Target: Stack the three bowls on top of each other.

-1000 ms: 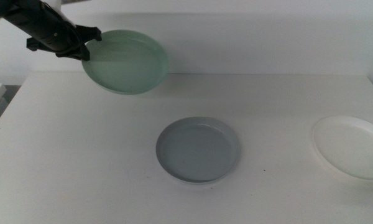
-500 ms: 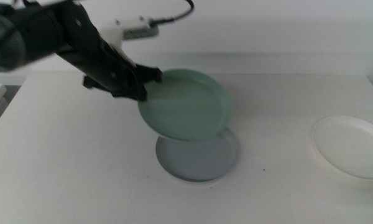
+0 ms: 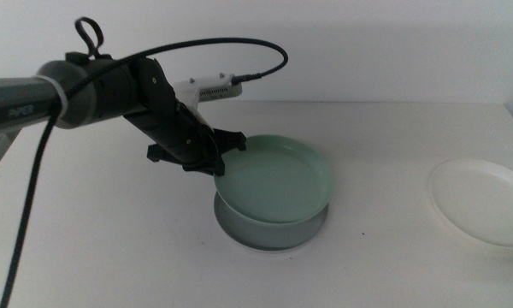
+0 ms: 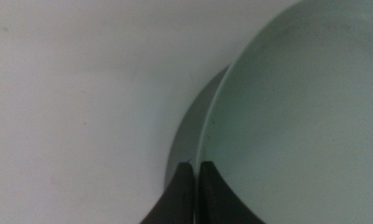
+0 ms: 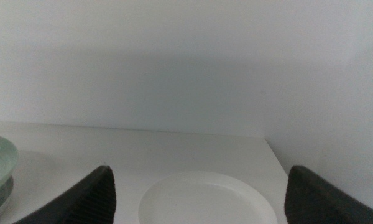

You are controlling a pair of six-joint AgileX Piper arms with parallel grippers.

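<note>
My left gripper (image 3: 225,152) swung the mint green bowl (image 3: 278,181) down from the table's far side. It's now on the light grey bowl (image 3: 269,231), slightly tilted.

The left arm reaches in from the left side, angled downward toward the middle of the scene, its dark left gripper (image 3: 225,154) with jaws pressed nearly together. The right gripper (image 5: 199,186) hangs with jaws spread wide apart.

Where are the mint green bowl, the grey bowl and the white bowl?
mint green bowl (image 3: 278,181): middle view, its inner floor.
grey bowl (image 3: 265,234): middle view, front rim under the green one.
white bowl (image 3: 483,201): middle view, its centre.
</note>
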